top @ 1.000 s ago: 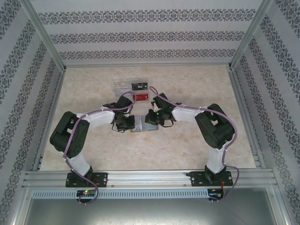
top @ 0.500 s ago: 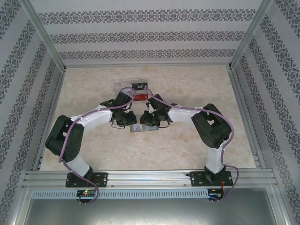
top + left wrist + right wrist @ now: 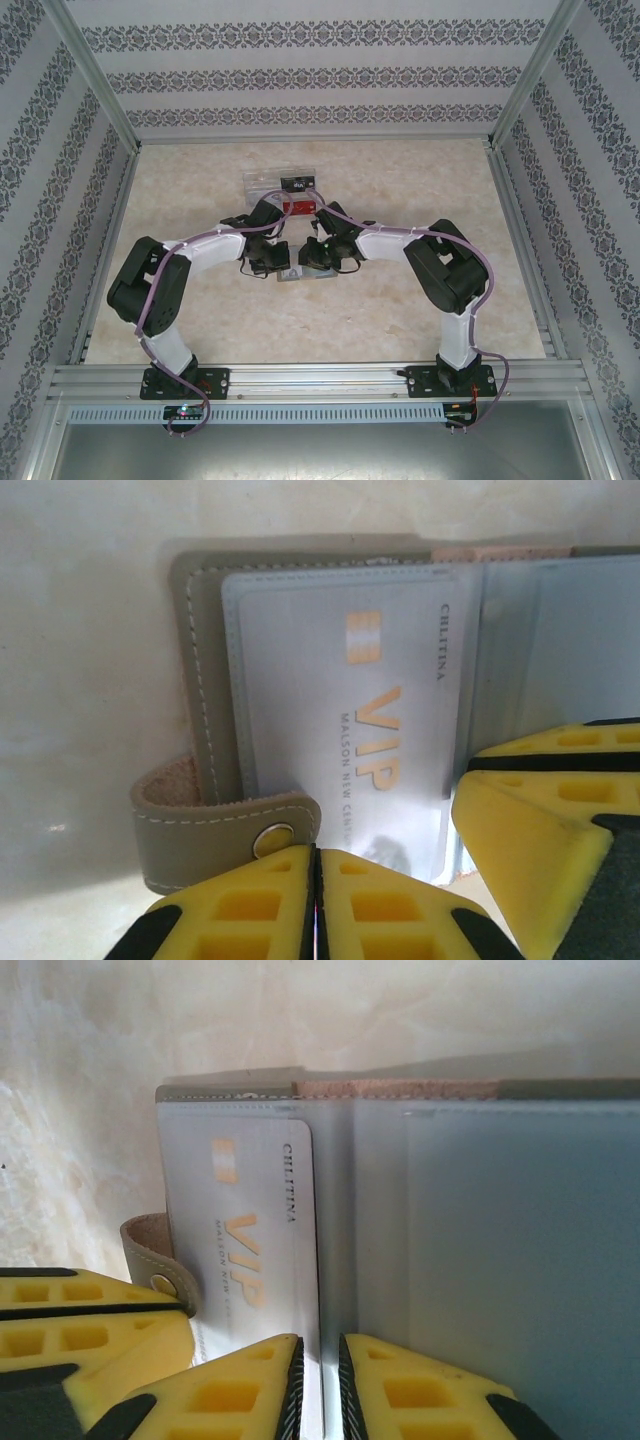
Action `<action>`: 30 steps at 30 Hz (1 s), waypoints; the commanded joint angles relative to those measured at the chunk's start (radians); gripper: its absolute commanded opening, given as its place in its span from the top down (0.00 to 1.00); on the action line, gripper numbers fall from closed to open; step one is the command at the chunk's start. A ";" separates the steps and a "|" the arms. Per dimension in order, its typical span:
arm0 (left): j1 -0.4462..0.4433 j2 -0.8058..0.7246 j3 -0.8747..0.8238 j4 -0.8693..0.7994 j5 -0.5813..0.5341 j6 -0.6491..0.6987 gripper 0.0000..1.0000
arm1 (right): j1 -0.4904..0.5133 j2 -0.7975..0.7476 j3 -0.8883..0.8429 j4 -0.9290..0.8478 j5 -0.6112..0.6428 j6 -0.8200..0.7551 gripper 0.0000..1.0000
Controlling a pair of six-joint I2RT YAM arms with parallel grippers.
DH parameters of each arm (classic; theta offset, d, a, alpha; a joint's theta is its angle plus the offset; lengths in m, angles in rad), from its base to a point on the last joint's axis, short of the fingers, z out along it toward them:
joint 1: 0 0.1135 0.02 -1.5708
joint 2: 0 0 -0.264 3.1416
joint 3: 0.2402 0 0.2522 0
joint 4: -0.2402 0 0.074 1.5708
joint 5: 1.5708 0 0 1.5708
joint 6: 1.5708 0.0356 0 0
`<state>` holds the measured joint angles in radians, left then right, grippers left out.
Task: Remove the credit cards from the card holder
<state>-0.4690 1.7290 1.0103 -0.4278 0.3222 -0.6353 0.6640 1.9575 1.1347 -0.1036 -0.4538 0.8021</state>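
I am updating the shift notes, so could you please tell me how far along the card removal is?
Looks partly done: a black card and a red card lie at the clear tray. In hand: the card holder lies open, with the left gripper shut and the right gripper slightly parted, both close over it. Left: the whitish VIP card sits in its slot.

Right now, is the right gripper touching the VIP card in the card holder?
Cannot tell. In the right wrist view the edge of the VIP card runs into the narrow gap of the right gripper, but no contact with either finger shows plainly.
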 commanded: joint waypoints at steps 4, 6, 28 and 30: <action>0.001 0.035 -0.023 0.029 0.026 -0.001 0.93 | 0.007 0.029 0.022 -0.007 0.003 -0.006 0.80; 0.000 0.041 -0.024 0.026 0.023 -0.003 0.94 | 0.007 0.034 0.025 -0.002 -0.012 -0.002 0.80; 0.008 -0.053 -0.039 -0.034 -0.060 -0.006 0.91 | 0.001 0.023 0.019 -0.011 -0.006 -0.004 0.79; 0.009 -0.038 -0.033 -0.023 -0.053 -0.005 0.91 | 0.000 0.020 0.016 -0.011 -0.005 -0.004 0.79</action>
<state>-0.4690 1.6684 0.9794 -0.4484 0.2611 -0.6353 0.6640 1.9705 1.1458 -0.1028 -0.4656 0.8051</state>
